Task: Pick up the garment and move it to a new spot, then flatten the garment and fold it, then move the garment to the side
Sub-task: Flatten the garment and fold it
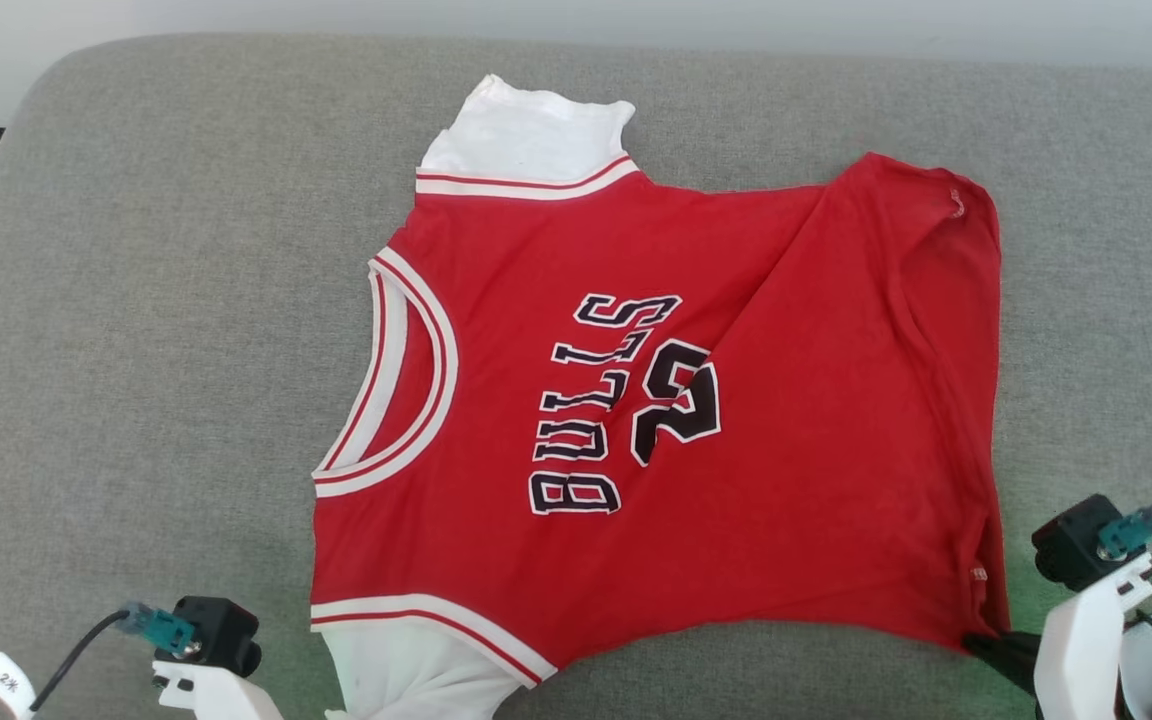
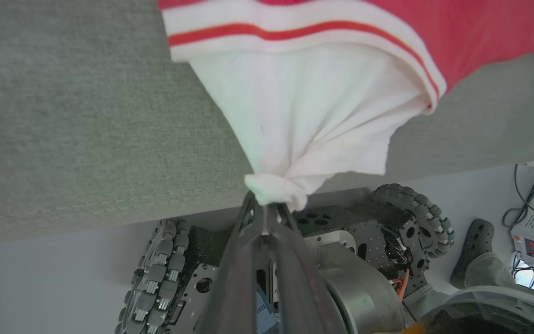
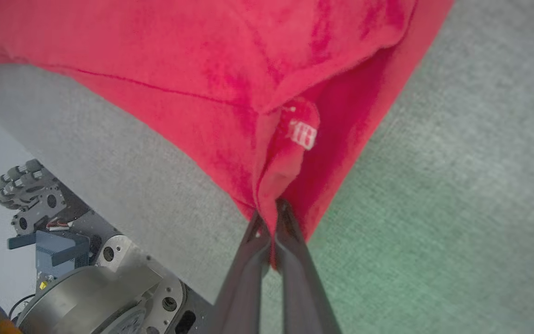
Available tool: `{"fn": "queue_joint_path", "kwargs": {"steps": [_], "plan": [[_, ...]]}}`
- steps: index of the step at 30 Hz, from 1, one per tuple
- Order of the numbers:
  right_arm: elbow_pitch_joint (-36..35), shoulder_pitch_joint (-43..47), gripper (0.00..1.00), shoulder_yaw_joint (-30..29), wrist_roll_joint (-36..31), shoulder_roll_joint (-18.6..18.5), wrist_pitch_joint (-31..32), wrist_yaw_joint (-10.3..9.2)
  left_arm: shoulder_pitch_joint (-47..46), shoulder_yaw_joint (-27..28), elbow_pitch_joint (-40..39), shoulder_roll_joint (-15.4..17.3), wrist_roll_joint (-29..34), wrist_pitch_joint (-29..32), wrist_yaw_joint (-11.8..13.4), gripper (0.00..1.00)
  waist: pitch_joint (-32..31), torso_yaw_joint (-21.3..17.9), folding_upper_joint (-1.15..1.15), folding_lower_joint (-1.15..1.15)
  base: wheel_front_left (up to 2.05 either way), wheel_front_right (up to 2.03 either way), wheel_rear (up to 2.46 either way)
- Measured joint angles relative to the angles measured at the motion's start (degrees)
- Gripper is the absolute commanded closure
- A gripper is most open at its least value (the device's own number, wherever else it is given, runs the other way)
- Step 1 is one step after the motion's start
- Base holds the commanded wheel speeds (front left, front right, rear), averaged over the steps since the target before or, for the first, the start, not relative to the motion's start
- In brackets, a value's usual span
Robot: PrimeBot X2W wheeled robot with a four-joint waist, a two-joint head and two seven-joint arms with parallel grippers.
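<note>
Jersey [image 1: 636, 420] lies front-up on grey pad [image 1: 136, 300], creased. Left fingers [image 2: 237, 269] clamp its white strap; right fingers [image 3: 248, 278] clamp its red hem corner. Risk: thin pinches slip under tension; uneven pull deepens the diagonal crease.

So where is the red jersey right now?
In the head view the red jersey lies spread across the middle of the grey cushion, its two near corners pinched by the left jaws and the right jaws.
</note>
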Motion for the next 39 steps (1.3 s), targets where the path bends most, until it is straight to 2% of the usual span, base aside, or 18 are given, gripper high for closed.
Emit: {"fn": "queue_joint_path", "kwargs": {"steps": [5, 13, 17, 20, 24, 27, 33, 39], "plan": [[-1.92, 1.96, 1.00, -2.79, 0.36, 0.03, -0.79, 0.00, -0.09, 1.94, -1.66, 2.81, -0.05, -0.85, 1.56, 1.00, 0.60, -0.21, 0.00, 0.00, 0.00, 0.00, 0.00], [-7.47, 2.28, 1.00, -9.83, -1.01, 3.61, -0.62, 0.01, -6.60, 8.26, -5.48, 9.90, 4.07, -4.00, 2.42, 1.00, 2.02, -0.83, 0.00, 0.00, 0.00, 0.00, 0.00], [-9.91, -0.60, 1.00, -13.07, -3.63, 6.48, 1.08, 0.01, -11.92, 10.48, -5.64, 10.95, 6.95, -3.68, 0.94, 1.00, 3.06, -1.32, 0.00, 0.00, 0.00, 0.00, 0.00], [-10.10, -4.95, 1.00, -14.80, -6.34, 8.68, 2.34, 0.01, -16.53, 11.11, -3.86, 10.79, 10.09, -2.48, -1.42, 1.00, 4.05, -1.77, 0.00, 0.00, 0.00, 0.00, 0.00], [-8.51, -12.05, 1.00, -14.74, -9.22, 10.20, 3.53, 0.01, -23.88, 11.34, 0.56, 7.65, 14.05, -0.88, -4.94, 1.00, 5.61, -2.21, 0.00, 0.00, 0.00, 0.00, 0.00], [-5.63, -17.66, 1.00, -13.60, -11.11, 10.22, 3.66, 0.01, -29.55, 10.98, 6.01, 3.53, 15.85, 0.82, -7.40, 1.00, 6.92, -2.40, 0.00, 0.00, 0.00, 0.00, 0.00], [3.63, -27.04, 1.00, -9.79, -12.95, 11.36, 2.01, 0.01, -37.86, 8.57, 21.01, -5.38, 17.45, 3.57, -13.41, 1.00, 9.53, -2.45, 0.00, 0.00, 0.00, 0.00, 0.00], [13.85, -32.94, 1.00, -4.36, -12.67, 12.46, 0.81, 0.01, -41.92, 6.21, 35.56, -12.38, 17.15, 5.67, -19.25, 1.00, 11.39, -3.05, 0.00, 0.00, 0.00, 0.00, 0.00]]}}
